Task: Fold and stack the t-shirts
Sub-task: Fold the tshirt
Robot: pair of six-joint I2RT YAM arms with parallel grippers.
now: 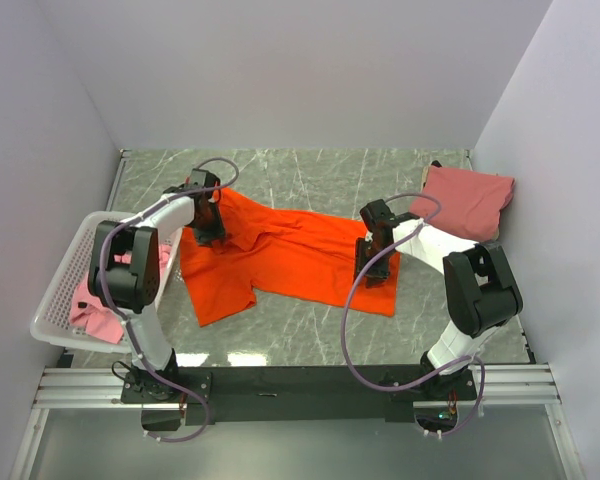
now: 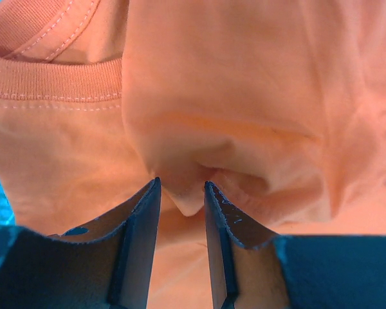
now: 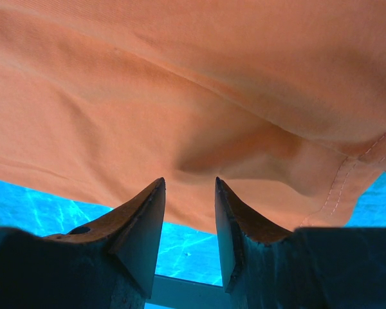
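The bright orange t-shirt (image 1: 290, 255) lies spread on the marble table. My left gripper (image 1: 208, 225) is down on its collar end. In the left wrist view the gripper (image 2: 182, 187) has its jaws a little apart, with a raised peak of orange cloth (image 2: 186, 203) between the tips and the ribbed collar (image 2: 51, 80) to the upper left. My right gripper (image 1: 368, 268) is at the shirt's right hem. In the right wrist view the gripper (image 3: 189, 183) is open, with the long side edge (image 3: 193, 206) between its fingers. The salmon-pink shirt (image 1: 468, 200) lies folded at the back right.
A white perforated basket (image 1: 65, 290) stands at the left table edge with lighter pink cloth (image 1: 95, 315) in it. Grey walls close in the table on three sides. The arm bases sit on the black rail (image 1: 300, 385) at the near edge.
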